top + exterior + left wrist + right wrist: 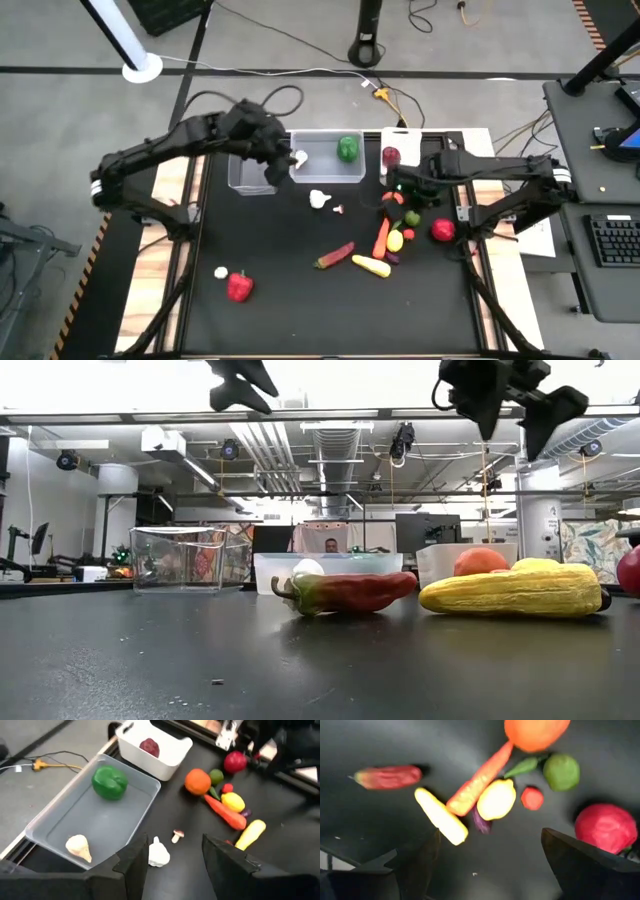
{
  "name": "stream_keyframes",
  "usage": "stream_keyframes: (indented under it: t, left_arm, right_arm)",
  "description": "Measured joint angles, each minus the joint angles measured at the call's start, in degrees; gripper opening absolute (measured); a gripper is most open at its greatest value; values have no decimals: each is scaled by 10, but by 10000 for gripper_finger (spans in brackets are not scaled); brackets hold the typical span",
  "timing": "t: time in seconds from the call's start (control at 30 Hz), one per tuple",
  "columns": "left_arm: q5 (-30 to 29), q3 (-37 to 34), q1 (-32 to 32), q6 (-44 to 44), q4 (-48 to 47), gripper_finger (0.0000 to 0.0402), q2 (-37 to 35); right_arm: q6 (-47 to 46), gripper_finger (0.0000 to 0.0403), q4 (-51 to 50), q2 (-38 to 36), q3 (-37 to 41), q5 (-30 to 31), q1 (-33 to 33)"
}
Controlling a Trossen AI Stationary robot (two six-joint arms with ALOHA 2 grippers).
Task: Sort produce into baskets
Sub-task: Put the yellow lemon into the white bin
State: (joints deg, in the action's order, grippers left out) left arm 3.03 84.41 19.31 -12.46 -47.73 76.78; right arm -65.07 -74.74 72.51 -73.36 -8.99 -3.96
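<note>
A red pepper (pixel 348 592) lies on the dark counter (pixel 300 670) beside a yellow squash (pixel 510 591), with an orange fruit (pixel 481 561) behind. Toward the far edge stand a clear bin (pixel 190 558), a wider bin (pixel 330 570) and a white bin (pixel 440 563). Two tools hang overhead, one (pixel 240 385) closer to the clear bin, the other (pixel 515 405) above the squash, fingers apart.

We saw two matte black jointed arms, each with a white band near its base, black cables looping over the left arm (pixel 190 140).
</note>
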Motion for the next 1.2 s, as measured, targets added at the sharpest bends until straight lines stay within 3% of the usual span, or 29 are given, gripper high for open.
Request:
stream_keyframes:
  t: [0.2, 0.47, 0.93, 1.2]
  left_arm:
    - [-15, -73, -13, -43, 49, 166, -71]
    - [-25, -109, -13, -56, 73, 166, -123]
    - [-26, -111, -13, -57, 72, 166, -130]
    - [-26, -111, -13, -57, 76, 166, -129]
  right_arm:
    - [-74, 332, 35, 0, 50, 0, 49]
    - [-140, 335, 143, 0, 160, 1, 87]
    - [-166, 321, 284, 0, 280, 40, 90]
    - [-176, 320, 336, 0, 304, 61, 90]
